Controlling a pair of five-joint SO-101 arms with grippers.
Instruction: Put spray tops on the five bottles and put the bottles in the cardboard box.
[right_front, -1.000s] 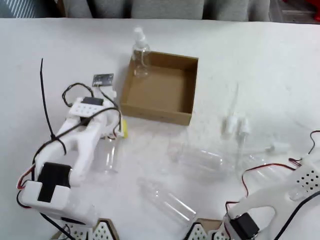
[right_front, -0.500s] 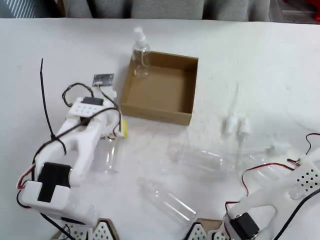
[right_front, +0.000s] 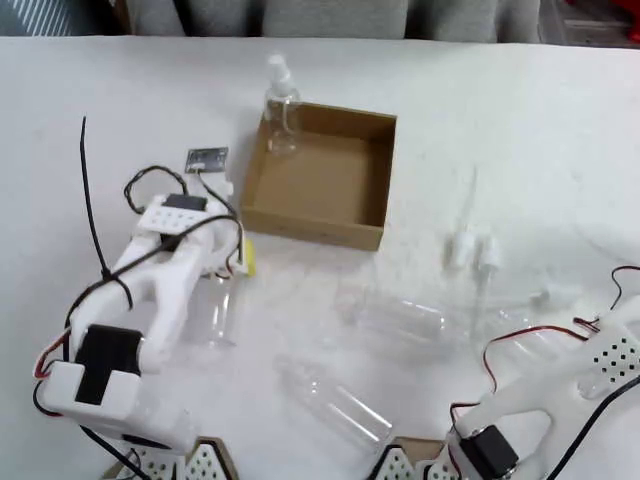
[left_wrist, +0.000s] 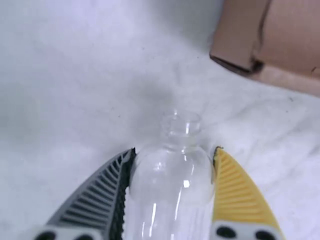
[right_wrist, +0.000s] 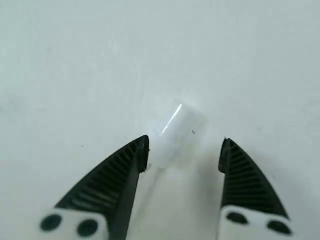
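Hardly anything has shifted since the earlier frames: both arms sit where they were, and only the red wire by the right arm lies a touch differently. On the left, the left claw (left_wrist: 175, 151) is closed narrow on the shoulder of a clear bottle (left_wrist: 170, 187), grey finger on one side and yellow on the other, with the open neck poking out past the tips; the bottle lies on its side on the white counter (right_front: 520, 120), just short of the near left corner of the cardboard box (right_front: 310, 225). On the right, the right claw (right_wrist: 185, 147) stands wide, straddling a white spray top (right_wrist: 175, 132) that lies on the counter between its fingers, touching neither as far as I can tell. Farther out, one capped bottle (right_front: 281, 100) stands at the box's far left corner, seemingly inside it, while three bare bottles (right_front: 395, 315) lie between the arms and three loose spray tops (right_front: 474, 250) rest beside them. By my reading, the second bottle's capping is in hand, so most of the job remains. Next, the right claw needs to close squarely on the top without rolling it away, while the left tips its bottle upright and holds the neck steady to meet it.
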